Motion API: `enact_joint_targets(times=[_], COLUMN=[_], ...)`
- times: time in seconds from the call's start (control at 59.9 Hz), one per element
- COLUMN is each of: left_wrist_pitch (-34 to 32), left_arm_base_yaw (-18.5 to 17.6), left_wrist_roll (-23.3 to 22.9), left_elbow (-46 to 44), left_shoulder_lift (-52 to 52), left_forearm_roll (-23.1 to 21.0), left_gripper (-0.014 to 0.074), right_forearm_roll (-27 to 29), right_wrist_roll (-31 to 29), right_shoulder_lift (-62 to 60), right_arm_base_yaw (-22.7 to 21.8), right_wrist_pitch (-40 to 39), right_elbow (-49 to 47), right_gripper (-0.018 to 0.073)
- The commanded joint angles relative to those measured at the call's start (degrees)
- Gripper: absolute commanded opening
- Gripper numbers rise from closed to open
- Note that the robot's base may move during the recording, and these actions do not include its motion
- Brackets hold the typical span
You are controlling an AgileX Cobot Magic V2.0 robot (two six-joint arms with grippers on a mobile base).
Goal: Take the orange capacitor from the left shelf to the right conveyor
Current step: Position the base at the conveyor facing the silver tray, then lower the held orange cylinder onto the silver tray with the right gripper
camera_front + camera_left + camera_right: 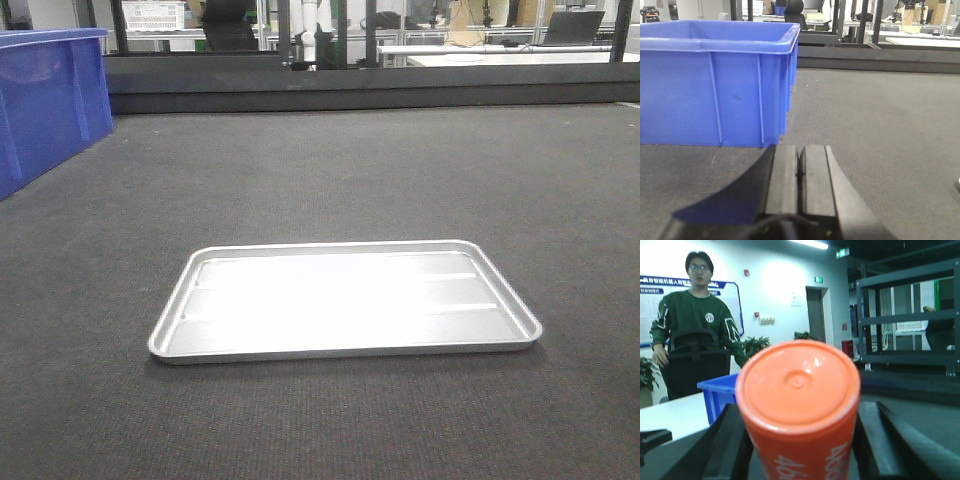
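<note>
Though blurry, capacitor (797, 390) inside right pincer (803, 440)

There is 1 orange capacitor (797, 390), 1 tray (340, 300), 1 blue bin (715, 85), 1 conveyor (350, 170) and 1 person (695, 335).

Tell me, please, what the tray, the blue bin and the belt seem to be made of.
The tray looks like thin metal, perhaps aluminium: silver, satin, with bright glare and a rolled rim. The blue bin looks like moulded plastic: even colour, slight gloss, raised ribs. The belt looks like dark rubber or fabric, matt, with a fine woven texture.
</note>
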Motion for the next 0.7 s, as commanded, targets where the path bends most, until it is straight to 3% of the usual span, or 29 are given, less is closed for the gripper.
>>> enact_joint_targets(times=[0.0, 0.317, 0.568, 0.685], left_wrist_pitch=[-5.2, -5.2, -5.2, -5.2], left_arm_base_yaw=[-0.1, -0.1, -0.1, -0.1], left_wrist_roll=[-0.4, -0.4, -0.4, -0.4], left_elbow=[1.2, 1.2, 1.2, 1.2], left_shoulder_lift=[-0.4, -0.4, -0.4, -0.4], left_forearm_roll=[-0.1, -0.1, -0.1, -0.1], left_gripper=[-0.0126, -0.0126, -0.0126, -0.0126], right_forearm_roll=[-0.4, -0.4, -0.4, -0.4], right_wrist_roll=[-0.4, -0.3, -0.3, -0.3], right_shoulder_lift=[0.6, 4.9, 25.3, 36.5], right_arm_base_yaw=[-0.1, -0.1, -0.1, -0.1], right_wrist_pitch=[-6.6, -12.0, -12.9, -17.7], right_elbow=[-1.6, -1.9, -5.9, -7.2], right_gripper=[0.0048, 0.0051, 0.0052, 0.0052])
